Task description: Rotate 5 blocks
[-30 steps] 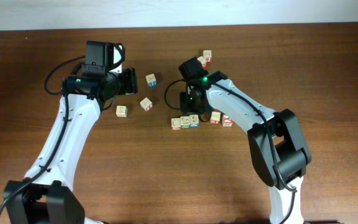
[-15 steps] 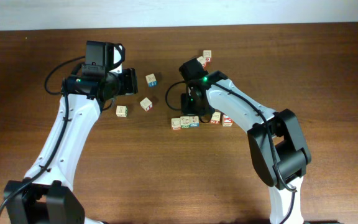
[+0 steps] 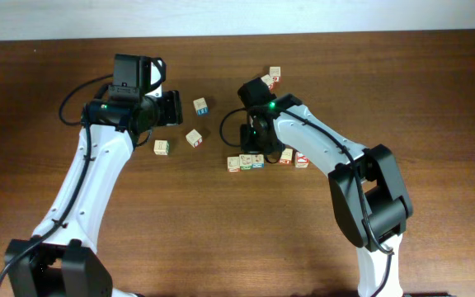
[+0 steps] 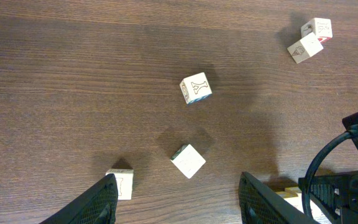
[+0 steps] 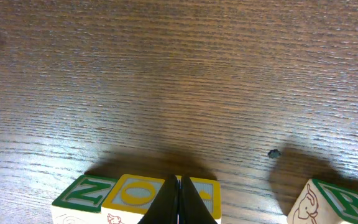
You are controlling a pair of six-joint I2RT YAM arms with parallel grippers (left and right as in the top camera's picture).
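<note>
L gripper (image 3: 171, 107) hangs over the table (image 3: 180, 239) w/ jaws fairly wide and nothing between them. In its wrist view the L fingers (image 4: 98, 202) frame three loose blocks. A blue-edged block (image 4: 196, 88) lies at 12 o'clock. A blank-topped block (image 4: 188, 160), turned cornerwise, is just ahead of the gap. A third block (image 4: 122, 184) sits right at the tip of the 9 o'clock finger; contact can't be told. A pair of blocks (image 4: 311, 38) lies well apart at 1–2 o'clock, the two close together.

R gripper (image 3: 252, 147) is pinched fully closed, gripping nothing. Seen from overhead, a loose row of blocks (image 3: 246, 162) lies at its 6 o'clock near table centre: three touching side by side, two more just beside them at 3 o'clock. In the R wrist view the closed fingertips (image 5: 169, 208) point at the seam between a yellow O block (image 5: 135, 191) and another yellow-bordered block (image 5: 205, 190). A green Z block (image 5: 82, 193) touches the O block at 9 o'clock. A green R block (image 5: 331, 202) stands apart at 3 o'clock. Whether the tips press on the blocks can't be told.
</note>
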